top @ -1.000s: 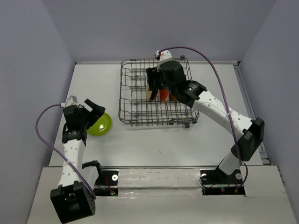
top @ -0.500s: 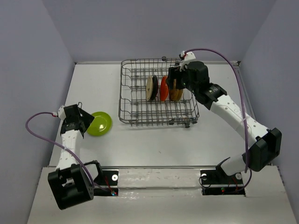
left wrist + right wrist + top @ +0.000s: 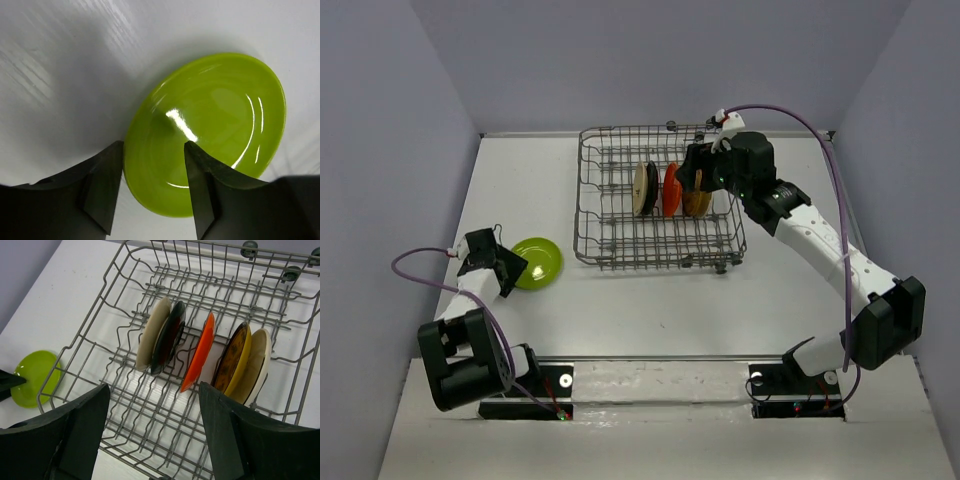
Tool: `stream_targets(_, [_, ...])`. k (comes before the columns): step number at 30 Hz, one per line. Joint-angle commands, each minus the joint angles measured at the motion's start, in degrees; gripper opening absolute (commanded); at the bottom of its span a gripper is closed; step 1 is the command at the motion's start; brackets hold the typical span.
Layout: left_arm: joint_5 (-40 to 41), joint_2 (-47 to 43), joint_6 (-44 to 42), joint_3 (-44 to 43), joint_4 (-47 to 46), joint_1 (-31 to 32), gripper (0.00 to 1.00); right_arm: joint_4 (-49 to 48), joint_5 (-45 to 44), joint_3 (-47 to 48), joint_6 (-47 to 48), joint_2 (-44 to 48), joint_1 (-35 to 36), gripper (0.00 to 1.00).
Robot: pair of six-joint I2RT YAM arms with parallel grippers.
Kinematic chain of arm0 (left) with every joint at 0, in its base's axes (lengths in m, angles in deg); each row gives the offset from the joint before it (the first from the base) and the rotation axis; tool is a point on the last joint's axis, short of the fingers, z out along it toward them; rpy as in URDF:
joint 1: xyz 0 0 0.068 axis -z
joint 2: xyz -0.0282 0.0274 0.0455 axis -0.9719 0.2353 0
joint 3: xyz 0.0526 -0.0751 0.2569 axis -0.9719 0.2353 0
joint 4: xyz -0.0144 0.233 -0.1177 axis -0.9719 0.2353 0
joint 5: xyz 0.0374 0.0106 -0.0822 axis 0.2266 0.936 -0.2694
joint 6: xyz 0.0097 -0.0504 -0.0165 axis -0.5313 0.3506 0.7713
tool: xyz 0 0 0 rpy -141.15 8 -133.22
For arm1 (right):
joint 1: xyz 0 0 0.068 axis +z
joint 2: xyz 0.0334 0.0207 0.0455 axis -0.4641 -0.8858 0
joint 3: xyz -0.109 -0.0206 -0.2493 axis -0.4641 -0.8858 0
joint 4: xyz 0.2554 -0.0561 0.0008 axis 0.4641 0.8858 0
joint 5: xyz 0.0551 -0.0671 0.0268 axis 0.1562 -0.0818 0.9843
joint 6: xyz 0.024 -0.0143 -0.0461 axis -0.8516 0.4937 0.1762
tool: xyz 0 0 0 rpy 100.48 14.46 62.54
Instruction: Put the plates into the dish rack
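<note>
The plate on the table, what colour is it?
Lime green plate, clearest in the left wrist view.

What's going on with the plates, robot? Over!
Left fingers open, straddling rim of lime green plate. Right fingers open, empty, over dish rack. Five plates standing inside. Nothing seen in the way.

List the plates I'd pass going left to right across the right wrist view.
lime green plate → cream plate → black plate → orange-red plate → brown-and-yellow plate → second cream plate
</note>
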Motion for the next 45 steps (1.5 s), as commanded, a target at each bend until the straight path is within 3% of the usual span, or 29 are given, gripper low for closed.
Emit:
stream_targets(1, [-2.23, 1.77, 4.58, 4.87, -7.15, -0.34, 0.57, -3.63, 0.99, -0.13, -0.89, 1.14, 0.05, 0.77])
stream_targets(2, [-1.88, 1.51, 5.28, 5.49, -8.03, -0.43, 0.52, -3.81, 1.17, -0.30, -0.89, 1.31, 0.05, 0.77])
stream_targets(7, [-1.96, -3.66, 7.31, 8.66, -12.86, -1.30, 0.06, -4.34, 3.89, -0.83, -1.33, 1.49, 0.05, 0.76])
stream_targets(17, [1.90, -28.78, 2.05, 2.25, -10.25, -2.28, 0.06, -8.53, 16.88, -1.44, -2.73, 0.87, 0.05, 0.79])
stream_targets(19, [-1.68, -31.35, 0.99, 0.66, -13.02, -2.10, 0.06, -11.79, 19.52, -2.85, -5.09, 1.40, 0.05, 0.81])
stream_targets(21, [-10.52, -31.80, -1.37, 0.49, -19.42, -1.23, 0.06, -17.24, 25.05, -4.70, -6.68, 1.75, 0.58, 0.82])
stream_targets(26, [-18.74, -31.19, -4.55, -4.16, -23.94, 2.29, 0.06, -17.88, 37.19, -2.07, -6.96, -0.35, 1.11, 0.82])
stream_targets(29, [-26.72, -30.58, -4.56, -6.19, -29.02, 4.92, 0.06, -14.82, 37.91, 1.35, -4.24, -1.67, 2.33, 0.83])
stream_targets(31, [-37.79, -29.35, -2.45, -5.49, -34.23, 6.86, 0.06, -12.35, 37.82, 5.83, -2.57, -2.90, 2.34, 0.84])
stream_targets(34, [-49.93, -25.13, 3.52, -3.30, -48.17, 9.50, 0.06, -4.27, 37.03, 13.82, 0.77, -6.24, 2.34, 0.85])
stream_targets(36, [-52.66, -24.34, 7.48, -1.28, -53.62, 10.29, 0.06, 0.22, 35.19, 19.26, 1.22, -8.96, 2.96, 0.85])
stream_targets(43, [-54.52, -25.21, 6.70, 0.05, -54.71, 11.78, 0.06, 7.08, 26.41, 28.33, 4.12, -16.08, 10.42, 0.87])
stream_targets(45, [-54.52, -25.74, 6.26, -0.13, -54.71, 12.49, 0.06, 10.50, 24.90, 32.81, 4.21, -18.45, 11.74, 0.82])
